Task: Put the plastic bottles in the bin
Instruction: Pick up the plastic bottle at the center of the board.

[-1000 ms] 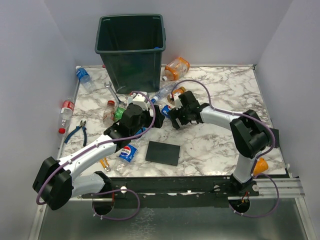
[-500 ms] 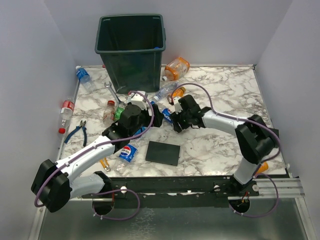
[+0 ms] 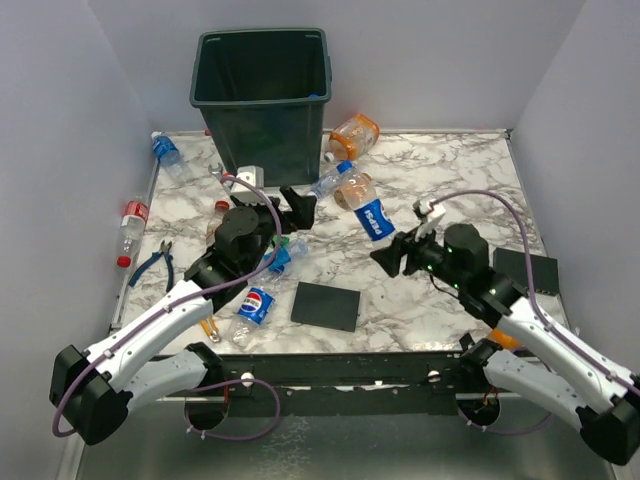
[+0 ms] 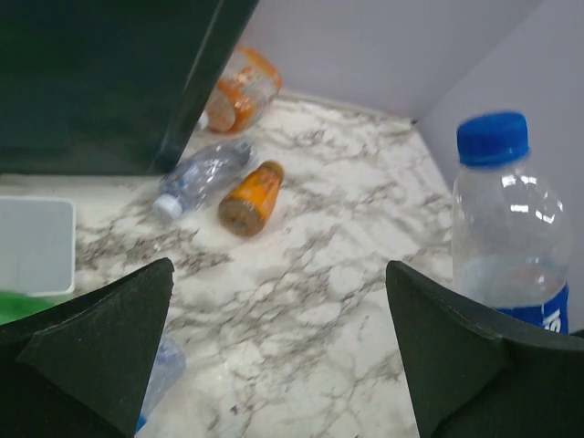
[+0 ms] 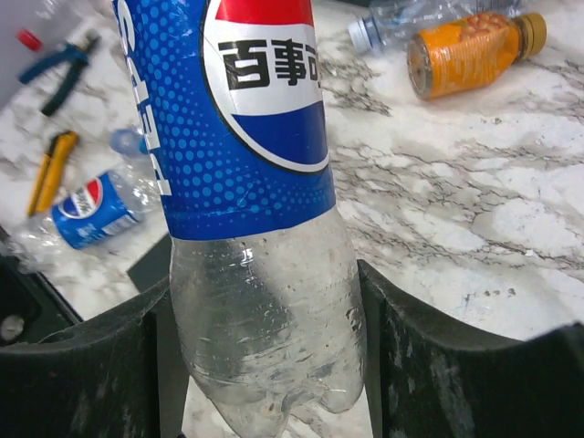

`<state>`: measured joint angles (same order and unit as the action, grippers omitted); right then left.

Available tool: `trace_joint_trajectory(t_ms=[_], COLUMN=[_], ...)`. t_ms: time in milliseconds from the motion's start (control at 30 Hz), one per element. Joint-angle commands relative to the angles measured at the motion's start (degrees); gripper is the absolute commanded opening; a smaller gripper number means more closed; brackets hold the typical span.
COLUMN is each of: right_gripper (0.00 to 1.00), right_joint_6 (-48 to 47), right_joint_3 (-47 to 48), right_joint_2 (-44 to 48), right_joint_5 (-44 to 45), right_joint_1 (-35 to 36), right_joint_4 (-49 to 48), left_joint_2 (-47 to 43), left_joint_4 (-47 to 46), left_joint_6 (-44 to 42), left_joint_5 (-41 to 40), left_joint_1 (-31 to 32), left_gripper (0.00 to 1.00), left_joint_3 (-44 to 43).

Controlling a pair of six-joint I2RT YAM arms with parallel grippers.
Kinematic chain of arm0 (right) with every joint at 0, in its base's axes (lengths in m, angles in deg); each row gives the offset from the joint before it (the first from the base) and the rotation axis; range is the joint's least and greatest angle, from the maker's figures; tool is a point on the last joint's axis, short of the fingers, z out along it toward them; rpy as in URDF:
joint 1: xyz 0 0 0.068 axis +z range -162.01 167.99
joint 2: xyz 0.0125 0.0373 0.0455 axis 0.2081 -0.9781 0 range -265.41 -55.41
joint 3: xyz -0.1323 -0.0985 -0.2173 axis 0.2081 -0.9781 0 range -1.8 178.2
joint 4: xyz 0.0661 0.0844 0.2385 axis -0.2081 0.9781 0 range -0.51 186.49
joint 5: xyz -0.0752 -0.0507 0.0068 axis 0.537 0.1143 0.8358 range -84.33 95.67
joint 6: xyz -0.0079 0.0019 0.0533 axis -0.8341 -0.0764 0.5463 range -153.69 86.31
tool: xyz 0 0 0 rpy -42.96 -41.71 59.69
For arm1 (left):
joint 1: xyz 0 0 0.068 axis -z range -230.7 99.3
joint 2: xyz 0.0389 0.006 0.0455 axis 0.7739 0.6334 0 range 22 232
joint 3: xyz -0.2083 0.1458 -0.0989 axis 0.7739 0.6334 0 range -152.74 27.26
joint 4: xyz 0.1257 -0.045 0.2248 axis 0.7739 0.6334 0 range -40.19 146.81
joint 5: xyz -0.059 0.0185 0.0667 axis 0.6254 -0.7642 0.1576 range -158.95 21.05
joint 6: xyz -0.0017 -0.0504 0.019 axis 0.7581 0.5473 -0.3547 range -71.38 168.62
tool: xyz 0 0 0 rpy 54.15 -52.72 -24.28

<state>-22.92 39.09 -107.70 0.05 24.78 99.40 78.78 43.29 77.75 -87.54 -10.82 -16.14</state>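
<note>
From above, the bin is seen standing upright at the far edge of the tabletop. Its inside is dark and no contents can be made out. One Pepsi bottle is held clear of the tabletop, right of centre and well apart from the bin, with its lower end clamped in the right tool. The left tool is held just in front of the bin, jaws wide apart with nothing between them. Since a second ago the right arm has been raised near the centre and its jaws narrowed onto the bottle — the left jaws have been kept wide. Five bottles are counted lying in plain sight: a large orange-labelled bottle, a clear bottle, a blue-labelled bottle, a red-labelled bottle and a second Pepsi bottle. Others are partly hidden under the left arm. One wrench, one pair of pliers and two black plates are also seen. In the left wrist view, three bottles are counted lying beside the bin wall, a small orange bottle among them, and the held bottle is seen upright at the right. In the right wrist view, the held bottle is gripped on both sides by the fingers — a yellow cutter lies below on the tabletop.
</note>
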Motion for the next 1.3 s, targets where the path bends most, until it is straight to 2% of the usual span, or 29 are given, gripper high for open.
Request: trace_joint_trajectory(t_ms=[0, 100, 167, 300, 367, 600, 800, 1000, 1133, 1267], right_gripper=[0.35, 0.34, 0.34, 0.33, 0.32, 0.3, 0.29, 0.29, 0.29, 0.29], right_joint_6=[9.4, 12.1, 13.4, 15.5, 16.6, 19.8, 20.6, 19.8, 19.1, 18.2], right_joint_3=[-8.6, -13.3, -15.2, -18.1, -19.1, -21.7, -21.6, -20.2, -20.1, -19.6], right_joint_2=[10.4, 15.1, 16.7, 19.4, 20.7, 18.7, 15.4, 13.6, 13.7, 13.6], right_joint_5=[-1.7, -3.1, -4.0, -4.0, -3.4, -6.7, -8.7, -10.2, -10.5, -10.7], right_joint_1=[0.3, 0.4, 0.4, 0.3, 0.4, 0.4, 0.3, 0.4, 0.4, 0.4], right_joint_4=[-12.4, -19.8, -23.4, -29.0, -30.8, -39.2, -41.9, -41.2, -40.0, -38.7], left_joint_2=[-0.2, 2.9, 5.8, 10.0, 11.4, 18.1, 20.4, 22.1, 22.5, 23.4], left_joint_4=[-10.3, -13.5, -15.6, -23.8, -27.7, -30.9, -31.4, -26.4, -22.2, -21.0], left_joint_6=[3.4, 5.2, 7.2, 14.5, 17.6, 23.2, 22.1, 18.4, 15.5, 14.9], left_joint_5=[1.4, 9.2, 17.5, 31.1, 34.8, 44.9, 47.5, 47.5, 46.4, 47.2], left_joint_1=[0.0, -0.3, -1.0, -2.0, -2.6, -3.9, -3.9, -3.8, -3.8, -3.7], left_gripper=[0.99, 0.99, 0.99, 0.99, 0.99, 0.99, 0.98, 0.92, 0.84, 0.69], left_joint_3=[-4.8, -9.2, -12.3, -14.8, -15.1, -19.9, -22.7, -25.2, -26.6, -27.7])
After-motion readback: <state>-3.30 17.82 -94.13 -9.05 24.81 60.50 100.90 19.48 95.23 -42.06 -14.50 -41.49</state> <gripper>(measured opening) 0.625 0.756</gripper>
